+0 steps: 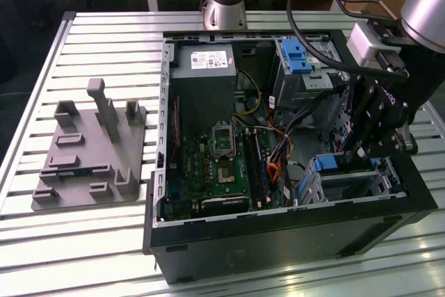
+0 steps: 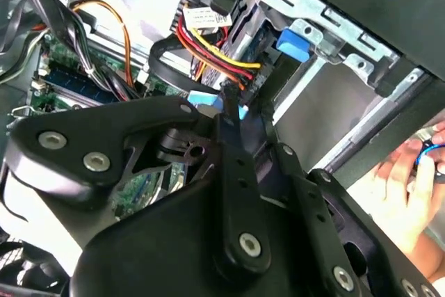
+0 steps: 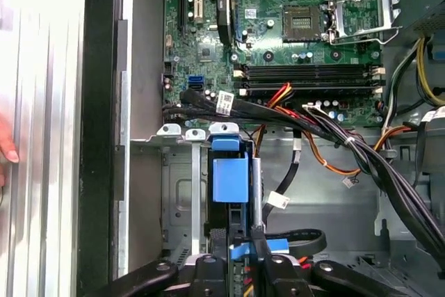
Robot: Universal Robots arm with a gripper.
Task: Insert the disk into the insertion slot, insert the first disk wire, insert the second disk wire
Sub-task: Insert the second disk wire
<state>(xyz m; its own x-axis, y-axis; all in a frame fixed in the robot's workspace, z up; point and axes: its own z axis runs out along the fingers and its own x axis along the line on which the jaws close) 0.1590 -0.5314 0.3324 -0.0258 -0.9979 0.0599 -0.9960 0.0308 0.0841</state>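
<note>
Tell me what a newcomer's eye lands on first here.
The open computer case on the slatted table, green motherboard exposed. At the exterior view's right, the robot's black hand reaches down beside the blue-framed disk in the insertion slot. A grey fixture lies at the left.

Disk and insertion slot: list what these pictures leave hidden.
- Disk: in the first wrist view just its blue carrier shows; the tool covers its near end.
- Insertion slot: in the exterior view the arm hides its far side.
- Hand: cut off by the second wrist view's edge.
</note>
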